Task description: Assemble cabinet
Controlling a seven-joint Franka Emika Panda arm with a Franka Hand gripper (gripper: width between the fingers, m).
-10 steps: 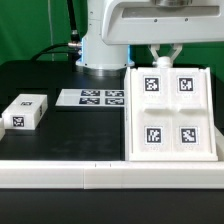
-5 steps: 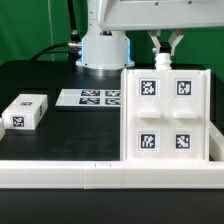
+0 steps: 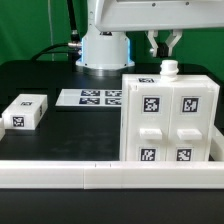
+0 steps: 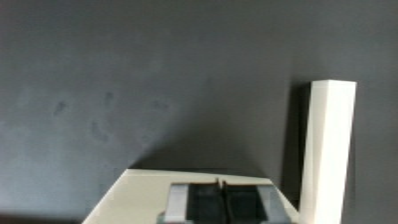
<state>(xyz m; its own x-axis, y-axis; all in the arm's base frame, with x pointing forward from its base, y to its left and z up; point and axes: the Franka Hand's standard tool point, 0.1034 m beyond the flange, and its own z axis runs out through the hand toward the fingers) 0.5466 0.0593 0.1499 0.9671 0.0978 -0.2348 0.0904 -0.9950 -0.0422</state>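
Exterior view: boxy white plastic cabinet [image 3: 170,122] bears square tags [image 3: 152,104].

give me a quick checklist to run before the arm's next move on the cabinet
1. Gripper empty, fingers shut: ok.
2. Gripper clear of the cabinet, hanging above its top: ok.
3. Cabinet standing upright on the table, tagged face toward the exterior camera: ok.
4. Small white block apart from the cabinet: ok.
5. Marker board uncovered: ok.
6. Space behind the cabinet free: cannot tell, hidden.
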